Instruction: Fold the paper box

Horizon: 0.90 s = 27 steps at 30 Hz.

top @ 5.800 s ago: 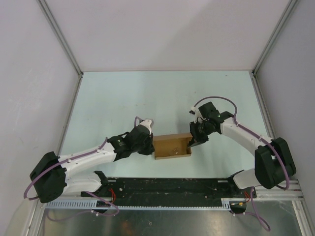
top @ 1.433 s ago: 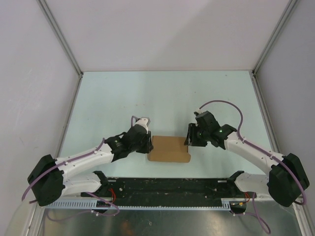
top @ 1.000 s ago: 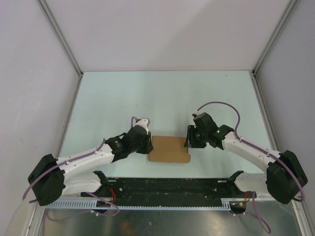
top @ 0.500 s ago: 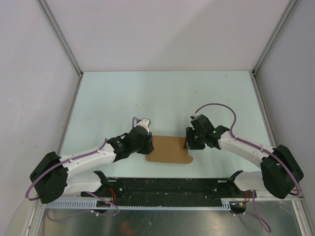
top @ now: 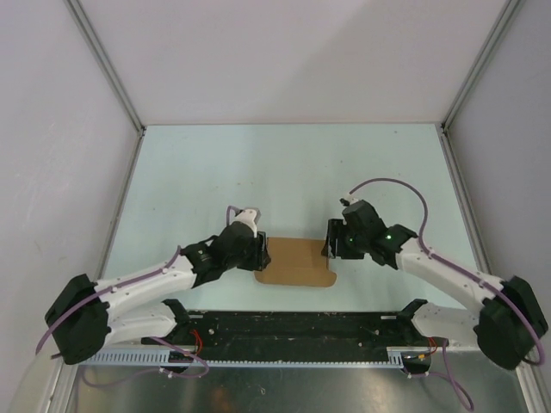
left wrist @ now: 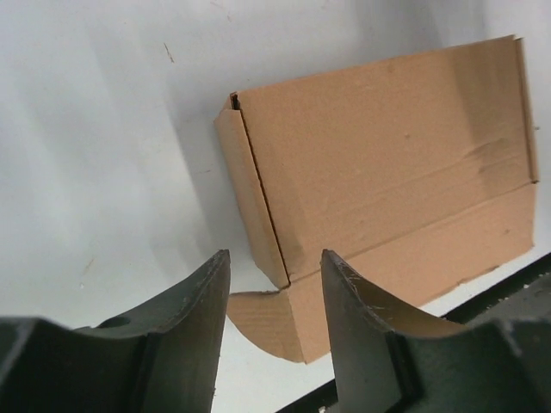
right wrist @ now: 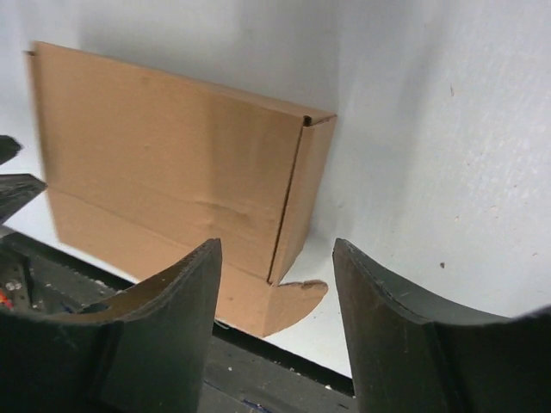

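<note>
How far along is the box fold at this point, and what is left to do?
Mostly done: the paper box sits as a closed shape, lid down over its walls. In hand: nothing. The left fingers and right fingers stand open at either end, clear of the cardboard. Left: the front flap with its rounded tabs lies out flat on the near side, apparently untucked.

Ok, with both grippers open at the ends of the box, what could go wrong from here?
1. The front flap of the paper box lies untucked on the table, and neither the left gripper nor the right gripper holds anything, so the lid may spring up.
2. A rounded tab sits just ahead of each gripper; a careless grab could crumple it.
</note>
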Available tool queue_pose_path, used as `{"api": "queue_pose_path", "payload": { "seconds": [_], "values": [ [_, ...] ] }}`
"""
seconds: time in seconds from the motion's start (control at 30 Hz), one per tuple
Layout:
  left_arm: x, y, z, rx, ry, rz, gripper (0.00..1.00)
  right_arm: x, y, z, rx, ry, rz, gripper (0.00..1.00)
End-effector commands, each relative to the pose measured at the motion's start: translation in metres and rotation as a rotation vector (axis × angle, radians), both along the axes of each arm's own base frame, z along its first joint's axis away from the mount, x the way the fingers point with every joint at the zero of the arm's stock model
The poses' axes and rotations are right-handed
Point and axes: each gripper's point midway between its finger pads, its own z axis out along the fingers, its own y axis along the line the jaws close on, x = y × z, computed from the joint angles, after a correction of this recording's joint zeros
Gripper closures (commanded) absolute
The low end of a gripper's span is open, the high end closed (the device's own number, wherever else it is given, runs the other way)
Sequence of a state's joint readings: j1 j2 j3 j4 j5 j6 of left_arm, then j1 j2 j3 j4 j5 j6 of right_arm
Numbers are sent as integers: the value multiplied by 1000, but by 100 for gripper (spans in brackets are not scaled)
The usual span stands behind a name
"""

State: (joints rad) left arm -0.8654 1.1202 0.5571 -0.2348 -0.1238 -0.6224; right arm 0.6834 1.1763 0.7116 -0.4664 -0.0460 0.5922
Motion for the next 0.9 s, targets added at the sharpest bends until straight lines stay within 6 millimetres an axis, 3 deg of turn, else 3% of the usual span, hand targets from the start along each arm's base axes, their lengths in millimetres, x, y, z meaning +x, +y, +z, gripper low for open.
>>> {"api": "queue_pose_path", "payload": {
  "seconds": [0.0, 0.03, 0.1, 0.2, 0.3, 0.43, 0.63, 0.87],
  "values": [
    [3, 4, 25, -72, -76, 25, 46, 7, -12, 33, 15, -138, -27, 38],
    [3, 6, 25, -73, -80, 34, 46, 7, -13, 37, 25, -154, -33, 29],
    [2, 10, 29, -96, -96, 54, 44, 7, -12, 51, 75, -205, -41, 21],
    [-1, 17, 35, -137, -132, 71, 38, 7, -13, 57, 118, -246, -60, 15],
    [-10, 22, 40, -185, -168, 65, 33, 9, -18, 54, 111, -237, -112, 0],
    [-24, 22, 32, -210, -172, 51, 26, 8, -22, 57, 96, -313, -169, 0],
    [-20, 29, 18, -133, -178, 93, 23, 7, -12, 57, 130, -437, -132, 0],
    [-19, 20, 12, -120, -129, 102, 24, -5, -14, 33, 111, -305, -193, 0]
  ]
}}
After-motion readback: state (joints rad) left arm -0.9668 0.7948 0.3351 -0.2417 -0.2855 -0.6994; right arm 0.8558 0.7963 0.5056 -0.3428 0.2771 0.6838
